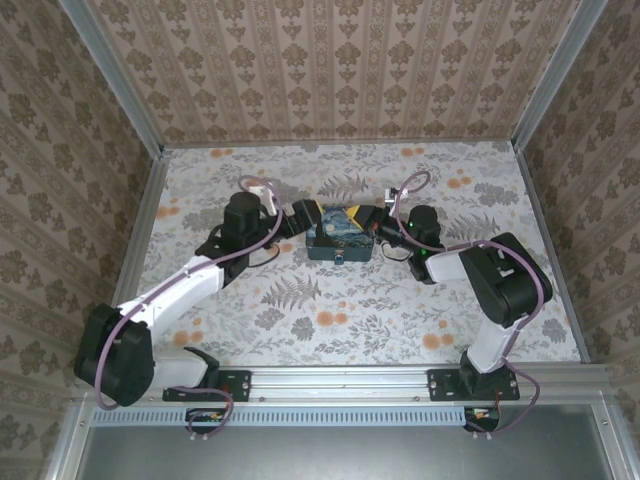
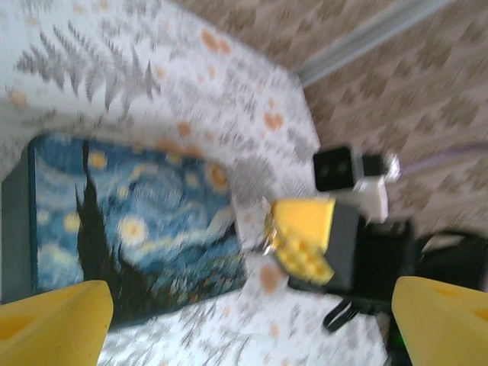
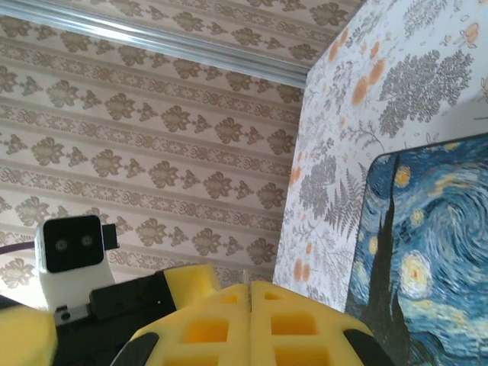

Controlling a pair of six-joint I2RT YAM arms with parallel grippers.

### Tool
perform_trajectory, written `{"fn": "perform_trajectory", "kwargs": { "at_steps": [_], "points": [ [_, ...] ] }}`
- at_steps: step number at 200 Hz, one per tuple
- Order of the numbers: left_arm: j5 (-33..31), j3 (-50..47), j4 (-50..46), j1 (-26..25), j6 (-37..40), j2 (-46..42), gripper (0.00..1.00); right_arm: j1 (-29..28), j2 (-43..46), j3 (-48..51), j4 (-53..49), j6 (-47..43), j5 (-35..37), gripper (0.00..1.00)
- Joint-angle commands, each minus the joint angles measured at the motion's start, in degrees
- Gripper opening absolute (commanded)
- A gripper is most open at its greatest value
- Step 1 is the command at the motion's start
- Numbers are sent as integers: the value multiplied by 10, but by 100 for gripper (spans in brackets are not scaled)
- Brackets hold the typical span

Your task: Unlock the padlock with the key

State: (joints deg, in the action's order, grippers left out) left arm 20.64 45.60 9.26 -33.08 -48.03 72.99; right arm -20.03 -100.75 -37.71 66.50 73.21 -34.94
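The blue night-sky tin [image 1: 340, 230] lies mid-table. A tiny dark metal piece on its front wall looks like the padlock [image 1: 341, 258]. My right gripper [image 1: 379, 216] is at the tin's right end, its yellow pads [image 3: 250, 288] pressed together. A thin shiny sliver, the key [image 2: 268, 227], sticks out at their tip. My left gripper [image 1: 300, 212] is at the tin's left end. It stands wide open [image 2: 248, 324], with nothing between its fingers [image 2: 53, 320]. The tin lid [image 2: 130, 221] lies below it.
Patterned walls [image 1: 330, 70] and metal posts close in the flowered table [image 1: 330, 320] on three sides. Cables loop over both wrists. The left wrist camera [image 3: 70, 252] shows close by the right gripper. Free room lies in front of the tin.
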Motion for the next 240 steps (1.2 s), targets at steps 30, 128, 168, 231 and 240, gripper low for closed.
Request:
{"fn": "perform_trajectory", "kwargs": {
  "at_steps": [30,128,168,231,240],
  "points": [
    [-18,-27,-103,-91,132,18,95,10,37,21,-73,-54,-39,0],
    [-61,-24,23,-145,193,189,85,48,29,23,-90,-59,-47,0],
    [-90,-23,85,-149,208,231,83,51,14,11,-93,-59,-49,0],
    [-150,-25,153,-154,247,274,81,53,-16,-9,-92,-54,-52,0],
    [-160,-26,160,-155,252,281,81,53,-19,-11,-94,-54,-52,0]
  ]
}}
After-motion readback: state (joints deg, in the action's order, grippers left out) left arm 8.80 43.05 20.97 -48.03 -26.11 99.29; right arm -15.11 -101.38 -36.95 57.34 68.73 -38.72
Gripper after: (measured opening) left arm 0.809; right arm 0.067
